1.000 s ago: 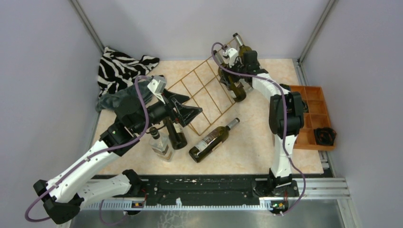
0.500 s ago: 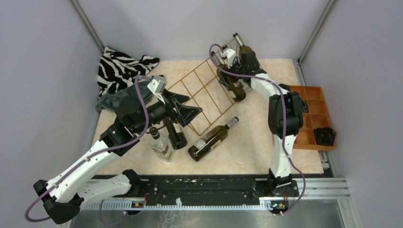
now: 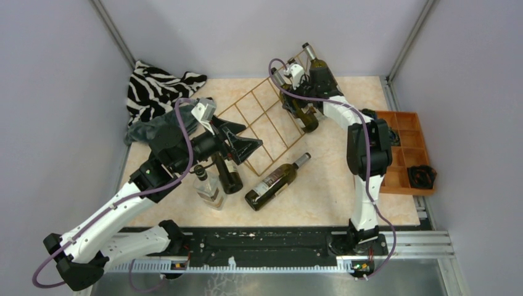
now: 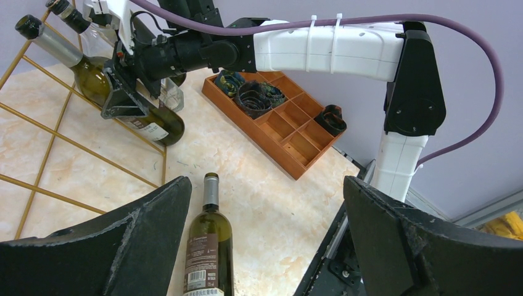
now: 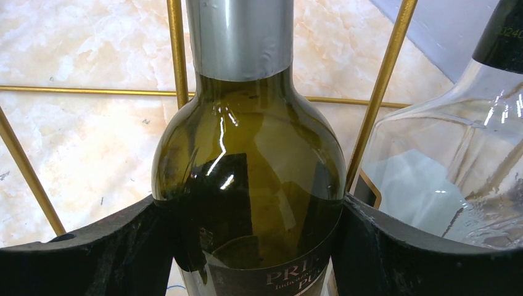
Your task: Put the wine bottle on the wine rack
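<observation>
The gold wire wine rack [image 3: 265, 114] lies tilted at the back middle of the table. My right gripper [image 3: 301, 105] is shut on a green wine bottle [image 5: 247, 154] with a silver-capped neck, which lies on the rack's right end; the fingers [image 5: 92, 253] press both sides of its shoulder. A clear bottle [image 5: 444, 179] lies beside it on the rack. Another green wine bottle [image 3: 275, 180] lies on the table in front of the rack. My left gripper [image 4: 265, 246] is open and empty above that bottle [image 4: 206, 246].
A dark bottle [image 3: 228, 176] and a clear bottle [image 3: 208, 188] stand under my left arm. An orange compartment tray [image 3: 395, 185] with black items sits at the right edge. A zebra cloth [image 3: 157, 86] and a grey cloth [image 3: 145, 129] lie at the back left.
My right wrist has hardly moved with the green bottle in its grip. My left arm has not moved.
</observation>
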You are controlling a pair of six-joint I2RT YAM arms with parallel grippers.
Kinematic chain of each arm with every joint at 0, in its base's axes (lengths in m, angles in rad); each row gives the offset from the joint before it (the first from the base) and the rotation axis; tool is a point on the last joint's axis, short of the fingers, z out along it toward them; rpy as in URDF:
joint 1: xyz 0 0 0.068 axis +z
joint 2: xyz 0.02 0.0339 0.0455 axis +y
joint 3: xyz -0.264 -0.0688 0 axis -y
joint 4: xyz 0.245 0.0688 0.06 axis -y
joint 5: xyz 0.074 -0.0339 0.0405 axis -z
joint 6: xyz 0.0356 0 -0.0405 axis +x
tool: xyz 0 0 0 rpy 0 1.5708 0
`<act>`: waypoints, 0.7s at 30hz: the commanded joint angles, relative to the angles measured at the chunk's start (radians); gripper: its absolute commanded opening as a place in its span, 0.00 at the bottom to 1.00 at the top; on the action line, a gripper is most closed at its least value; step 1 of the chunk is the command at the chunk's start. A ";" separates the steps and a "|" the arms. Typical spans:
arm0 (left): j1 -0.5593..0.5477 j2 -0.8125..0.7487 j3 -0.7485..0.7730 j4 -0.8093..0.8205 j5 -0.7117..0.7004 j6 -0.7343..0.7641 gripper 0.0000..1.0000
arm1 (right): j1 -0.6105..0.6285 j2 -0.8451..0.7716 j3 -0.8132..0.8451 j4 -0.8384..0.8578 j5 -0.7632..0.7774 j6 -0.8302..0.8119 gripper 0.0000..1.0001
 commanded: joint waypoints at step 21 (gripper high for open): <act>0.004 -0.023 -0.018 0.016 0.006 -0.018 0.99 | 0.013 -0.025 0.059 0.031 0.004 0.065 0.79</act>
